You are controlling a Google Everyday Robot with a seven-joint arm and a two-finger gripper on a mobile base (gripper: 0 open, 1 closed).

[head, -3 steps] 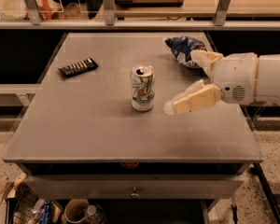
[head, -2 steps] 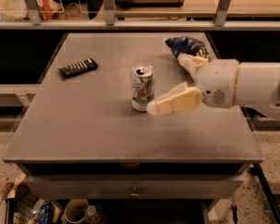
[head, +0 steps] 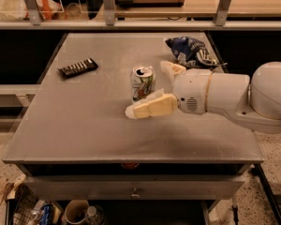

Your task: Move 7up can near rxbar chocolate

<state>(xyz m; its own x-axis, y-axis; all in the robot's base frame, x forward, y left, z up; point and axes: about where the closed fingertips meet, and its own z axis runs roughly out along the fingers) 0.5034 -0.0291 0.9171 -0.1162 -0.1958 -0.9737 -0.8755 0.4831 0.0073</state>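
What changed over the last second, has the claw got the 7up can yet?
The claw moved left across the table and now sits open around the 7up can, one finger in front of it and one behind. It has not closed on the can. The can stayed upright in the same spot. The rxbar chocolate and the chip bag have not moved.
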